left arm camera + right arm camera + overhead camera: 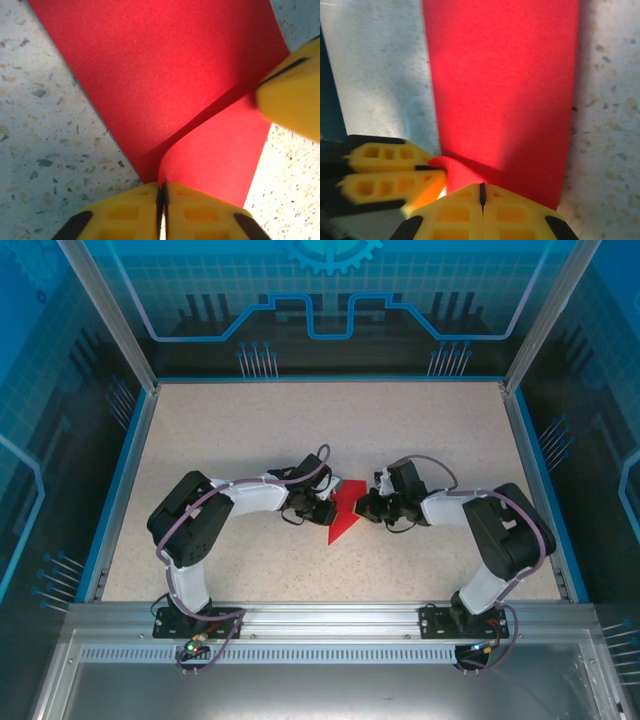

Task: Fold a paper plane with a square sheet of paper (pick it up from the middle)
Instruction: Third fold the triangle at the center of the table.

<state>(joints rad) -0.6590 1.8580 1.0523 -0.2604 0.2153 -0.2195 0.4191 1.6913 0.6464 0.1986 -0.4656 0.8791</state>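
- The left gripper (162,197) holds its yellow jaws pressed almost together, only a hairline seam between them. A lifted flap of the square sheet of paper (165,75) runs straight into that seam, which reads as a pinch on the flap's edge
- The right gripper (481,192) has its jaws squeezed shut, tips set at the near edge of the red sheet. Whether a layer is caught between them or only pressed flat beneath cannot be told
- The two grippers face each other across the paper, close enough that each wrist view catches a blurred yellow finger of the other at its side
- The paper, by now a pointed wedge rather than a flat square, lies in the middle of the speckled table (250,430) between the two arms, its tip towards the near edge. One layer bows up off the layer below, with a dark shadow line where they part
- Likely trouble: if the left jaws let go before the bowed flap is flattened, the thin sheet may spring back and leave the crease soft or crooked
- A sideways pull from either arm while the other pins the sheet could tear it or skew the fold off its centre line
- With the fingers this close, a small misjudged move could knock one gripper into the other and drag the paper along
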